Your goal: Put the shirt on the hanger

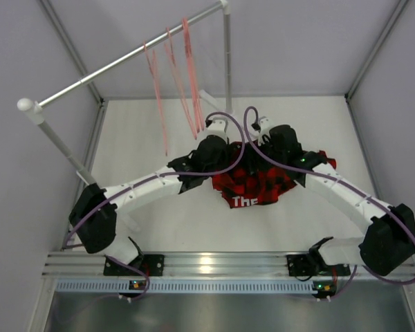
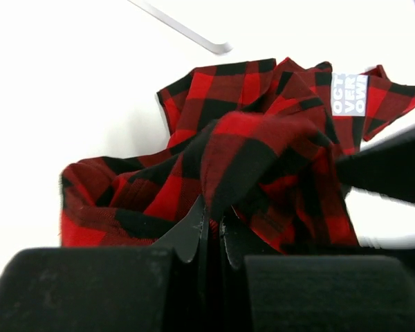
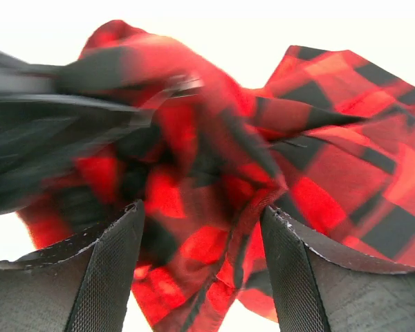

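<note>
Red-and-black plaid fabric shirt, bunched mid-frame: clamped by a fold in left gripper's closed black fingers; lay between right gripper's parted fingers.

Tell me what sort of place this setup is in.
Probably a robot lab test cell, not a home: a white table walled by plain panels, a bare metal clothes rail holding pink hangers, and robot arms working a plaid shirt.
</note>
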Action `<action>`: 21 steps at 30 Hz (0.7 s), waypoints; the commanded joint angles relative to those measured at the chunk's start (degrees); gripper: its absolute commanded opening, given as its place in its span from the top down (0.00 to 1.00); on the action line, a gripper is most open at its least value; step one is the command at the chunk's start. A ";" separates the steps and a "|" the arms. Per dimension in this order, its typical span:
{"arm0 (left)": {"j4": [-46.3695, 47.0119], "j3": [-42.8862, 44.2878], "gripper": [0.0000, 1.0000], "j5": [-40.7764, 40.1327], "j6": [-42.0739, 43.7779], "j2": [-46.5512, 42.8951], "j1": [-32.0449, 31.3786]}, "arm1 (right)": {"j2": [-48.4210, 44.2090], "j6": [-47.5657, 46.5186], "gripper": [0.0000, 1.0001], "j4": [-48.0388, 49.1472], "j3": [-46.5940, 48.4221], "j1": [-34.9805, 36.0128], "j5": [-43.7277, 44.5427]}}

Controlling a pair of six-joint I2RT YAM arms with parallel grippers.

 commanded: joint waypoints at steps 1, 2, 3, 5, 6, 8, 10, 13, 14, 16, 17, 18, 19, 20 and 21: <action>0.26 -2.38 1.00 -1.39 1.35 -6.86 0.23 | 1.97 -2.12 0.35 3.18 3.51 0.24 7.88; 0.08 -3.00 1.00 -1.74 1.70 -7.66 0.23 | 1.89 -2.29 0.36 3.18 3.69 0.24 8.59; -0.09 -3.52 1.00 -2.00 1.79 -9.14 0.23 | 1.63 -2.47 0.36 3.18 3.95 0.24 8.77; -0.62 -4.84 1.00 -2.53 2.49 -10.38 0.31 | -0.04 -3.00 0.36 2.92 4.83 0.15 8.69; -0.97 -5.11 1.00 -2.70 2.58 -11.26 0.32 | -0.74 -3.17 0.36 2.57 5.18 0.15 9.38; -1.24 -5.81 1.00 -2.53 3.10 -11.97 0.32 | -2.94 -3.61 0.36 1.52 6.33 0.24 10.18; -1.33 -6.16 1.00 -2.27 3.28 -12.85 0.32 | -4.95 -3.79 0.35 1.60 6.77 0.15 9.40; -1.24 -6.25 1.00 -2.00 3.81 -13.20 0.40 | -5.58 -4.05 0.35 1.60 7.38 0.24 5.72; -1.24 -6.08 1.00 -1.92 3.98 -13.12 0.40 | -5.32 -3.62 0.35 1.60 7.56 0.15 4.57; -1.24 -5.82 1.00 -1.65 4.07 -12.85 0.40 | -4.27 -3.35 0.36 2.21 7.21 0.50 1.50; -1.24 -5.73 1.00 -1.57 3.99 -12.76 0.40 | -3.83 -3.44 0.36 2.48 7.03 1.20 1.22; -1.24 -5.55 1.00 -1.39 4.07 -12.76 0.40 | -3.30 -3.61 0.38 2.74 6.86 1.73 1.13; -1.24 -5.38 1.00 -1.13 4.16 -12.68 0.49 | -2.25 -3.88 0.38 2.74 6.68 2.17 1.04; -1.33 -5.29 1.00 -1.21 4.33 -12.67 0.49 | -1.81 -4.31 0.39 2.74 6.59 2.70 1.13; -1.24 -5.29 1.00 -1.30 4.25 -12.76 0.58 | -1.37 -4.49 0.39 2.74 6.42 3.40 1.30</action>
